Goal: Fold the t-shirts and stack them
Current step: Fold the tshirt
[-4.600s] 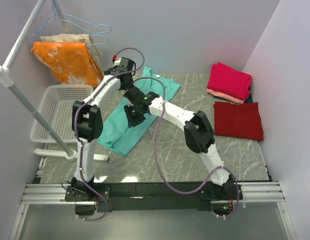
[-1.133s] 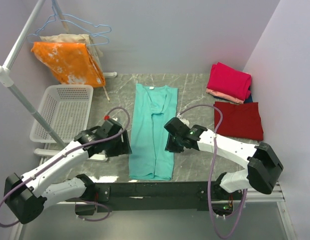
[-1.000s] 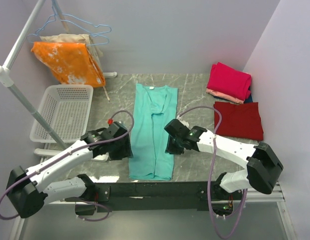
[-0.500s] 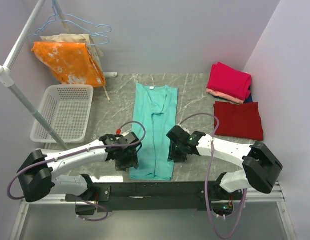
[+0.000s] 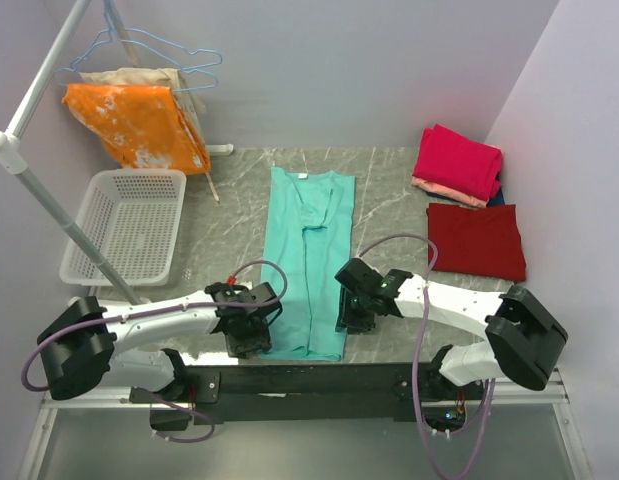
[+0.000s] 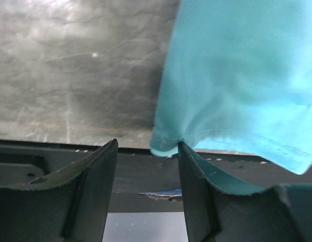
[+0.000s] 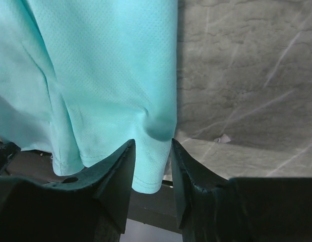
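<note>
Teal t-shirt (image 5: 307,262) folded into a long strip on the tabletop (image 5: 239,215), long axis set near-to-far, collar pointed away, hem at the near edge, left hand (image 6: 147,147) and right hand (image 7: 153,142) held parted at the hem corners

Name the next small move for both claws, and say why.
Probably close both: the left claw and right claw stand open at the teal shirt's near hem corners, cloth between their jaws, ready to lift and fold.

We find no writing, label, brand, number or sign we can read on the teal t-shirt (image 5: 307,250), the folded t-shirts (image 5: 457,160), the basket (image 5: 124,228) or the desk (image 5: 389,190).
</note>
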`<action>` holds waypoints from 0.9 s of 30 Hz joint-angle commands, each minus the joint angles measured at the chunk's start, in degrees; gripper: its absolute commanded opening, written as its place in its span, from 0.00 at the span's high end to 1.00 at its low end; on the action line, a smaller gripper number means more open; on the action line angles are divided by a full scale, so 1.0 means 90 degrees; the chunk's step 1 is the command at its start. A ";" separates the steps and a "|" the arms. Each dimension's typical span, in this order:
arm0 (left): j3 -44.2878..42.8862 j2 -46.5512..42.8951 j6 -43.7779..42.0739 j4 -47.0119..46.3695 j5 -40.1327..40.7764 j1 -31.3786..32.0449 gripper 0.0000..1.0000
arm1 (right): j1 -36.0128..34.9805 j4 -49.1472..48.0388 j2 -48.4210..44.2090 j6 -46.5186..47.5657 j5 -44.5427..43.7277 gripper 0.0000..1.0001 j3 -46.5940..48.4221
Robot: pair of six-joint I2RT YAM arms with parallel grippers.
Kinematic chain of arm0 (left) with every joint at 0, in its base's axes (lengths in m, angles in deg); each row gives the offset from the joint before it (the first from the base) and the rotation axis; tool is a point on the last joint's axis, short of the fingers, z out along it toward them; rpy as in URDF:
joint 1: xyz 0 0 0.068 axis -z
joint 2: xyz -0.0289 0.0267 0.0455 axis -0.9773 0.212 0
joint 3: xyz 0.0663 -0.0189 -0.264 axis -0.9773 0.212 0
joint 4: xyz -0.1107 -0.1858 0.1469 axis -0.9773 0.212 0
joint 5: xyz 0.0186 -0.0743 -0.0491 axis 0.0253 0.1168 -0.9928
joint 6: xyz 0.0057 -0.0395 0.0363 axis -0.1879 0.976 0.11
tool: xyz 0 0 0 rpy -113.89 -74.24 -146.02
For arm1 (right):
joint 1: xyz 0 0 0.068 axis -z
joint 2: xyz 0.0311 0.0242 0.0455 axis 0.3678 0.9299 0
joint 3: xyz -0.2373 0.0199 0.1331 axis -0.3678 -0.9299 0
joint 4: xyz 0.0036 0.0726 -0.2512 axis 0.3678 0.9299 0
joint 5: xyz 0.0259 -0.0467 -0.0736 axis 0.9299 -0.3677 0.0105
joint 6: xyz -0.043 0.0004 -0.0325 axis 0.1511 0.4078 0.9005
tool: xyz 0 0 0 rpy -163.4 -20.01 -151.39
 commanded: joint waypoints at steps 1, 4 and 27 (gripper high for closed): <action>-0.0001 0.0070 0.0057 -0.0522 0.0103 0.0041 0.43 | -0.0082 -0.0305 -0.0064 -0.0034 0.0103 0.58 -0.0156; -0.0001 0.0148 0.0037 -0.0659 0.0142 0.0041 0.43 | -0.0169 -0.0403 -0.0005 -0.0053 0.0279 0.58 -0.0176; -0.0480 -0.0683 -0.0021 -0.0113 0.0543 0.0070 0.39 | -0.0736 -0.0081 0.0161 -0.0180 0.0328 0.58 -0.0030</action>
